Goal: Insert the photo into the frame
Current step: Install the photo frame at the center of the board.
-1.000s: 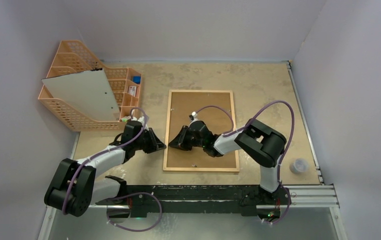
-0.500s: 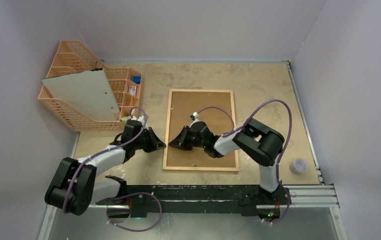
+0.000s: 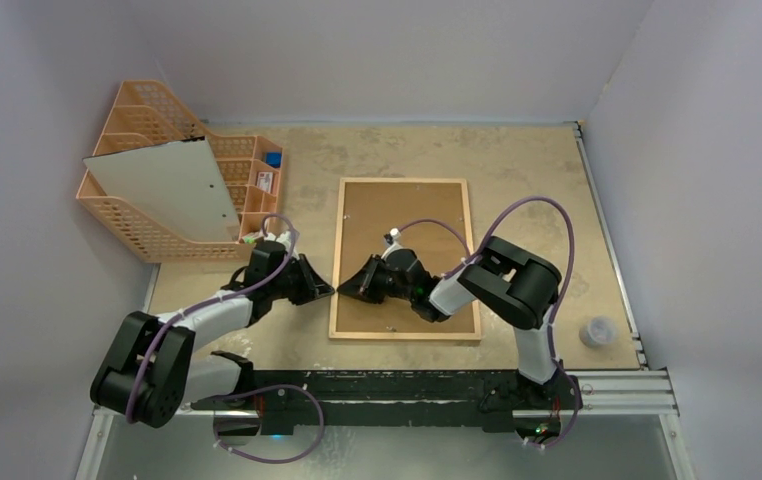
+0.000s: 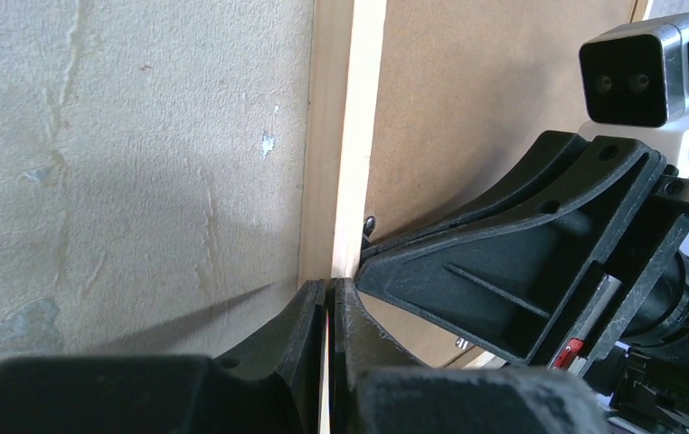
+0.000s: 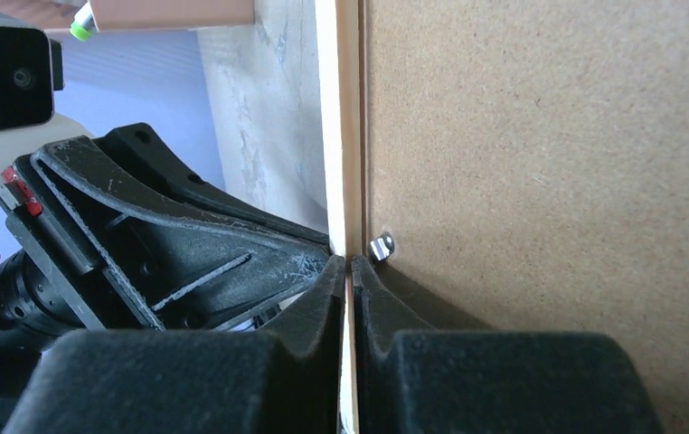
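The frame (image 3: 403, 182) lies face down on the table, thin light-wood edging around a brown hardboard panel (image 3: 407, 215). No photo shows in any view. My left gripper (image 3: 327, 291) is shut, its tips against the outer side of the frame's left rim (image 4: 345, 136). My right gripper (image 3: 344, 291) comes from over the panel and meets the same rim (image 5: 348, 108) from the inner side, jaws shut to a sliver just above the wood. A small metal tab (image 5: 382, 245) sits on the panel beside the right fingertips. The two grippers face each other tip to tip.
An orange mesh organizer (image 3: 147, 235) stands at the back left with a pale grey sheet (image 3: 167, 190) leaning in it. A small clear cup (image 3: 598, 331) sits near the right edge. A metal rail (image 3: 607, 385) runs along the table's near side.
The right jaws have closed from a small gap to almost together. The right gripper stayed about where it was and the frame's near end slid slightly right. The left arm barely moved.
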Motion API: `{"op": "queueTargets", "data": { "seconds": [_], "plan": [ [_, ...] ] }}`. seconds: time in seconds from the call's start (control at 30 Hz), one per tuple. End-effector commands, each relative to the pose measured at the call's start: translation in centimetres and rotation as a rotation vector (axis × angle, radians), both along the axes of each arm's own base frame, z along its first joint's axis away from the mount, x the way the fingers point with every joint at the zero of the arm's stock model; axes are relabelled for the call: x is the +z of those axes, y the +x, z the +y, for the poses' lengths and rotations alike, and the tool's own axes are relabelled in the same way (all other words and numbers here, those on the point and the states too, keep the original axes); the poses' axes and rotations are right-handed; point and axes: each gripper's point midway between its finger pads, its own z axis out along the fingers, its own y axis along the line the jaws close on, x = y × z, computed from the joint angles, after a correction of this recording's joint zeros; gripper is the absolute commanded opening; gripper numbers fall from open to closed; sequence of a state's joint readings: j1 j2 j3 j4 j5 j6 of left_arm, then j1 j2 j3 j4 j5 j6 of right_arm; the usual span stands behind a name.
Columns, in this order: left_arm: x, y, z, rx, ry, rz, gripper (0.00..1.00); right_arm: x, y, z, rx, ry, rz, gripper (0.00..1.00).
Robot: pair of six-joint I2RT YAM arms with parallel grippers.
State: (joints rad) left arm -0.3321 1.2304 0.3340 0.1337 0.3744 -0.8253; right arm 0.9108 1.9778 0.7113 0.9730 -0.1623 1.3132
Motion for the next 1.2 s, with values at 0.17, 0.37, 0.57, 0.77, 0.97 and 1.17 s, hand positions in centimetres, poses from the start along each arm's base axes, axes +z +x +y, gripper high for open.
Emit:
{"op": "queueTargets", "data": {
  "seconds": [0.17,0.37,0.57,0.77,0.97,1.17],
  "plan": [
    [-1.1,-1.3,0.4,-0.012,0.05,0.042,0.07,2.4,1.2,-1.3,-0.102,-0.02,-0.051,0.15],
    [-1.1,-1.3,-0.1,-0.025,0.022,0.038,0.19,0.6,0.6,-1.5,-0.089,-0.061,0.007,0.2],
    [-1.1,-1.4,-0.3,-0.031,0.007,0.041,0.14,-0.1,0.4,-1.3,-0.077,-0.068,0.021,0.21],
    [-1.5,-1.6,-0.4,-0.039,0.003,0.053,0.03,-1.4,0.4,-0.8,-0.058,-0.082,0.049,0.17],
    [-1.7,-1.9,-0.5,-0.044,-0.003,0.061,0.0,-1.8,0.7,-0.6,-0.068,-0.088,0.05,0.13],
    [-2.3,-2.5,-0.6,-0.047,0.0,0.079,0.0,-1.5,1.3,-1.3,-0.131,-0.044,0.022,0.09]
  ]
}}
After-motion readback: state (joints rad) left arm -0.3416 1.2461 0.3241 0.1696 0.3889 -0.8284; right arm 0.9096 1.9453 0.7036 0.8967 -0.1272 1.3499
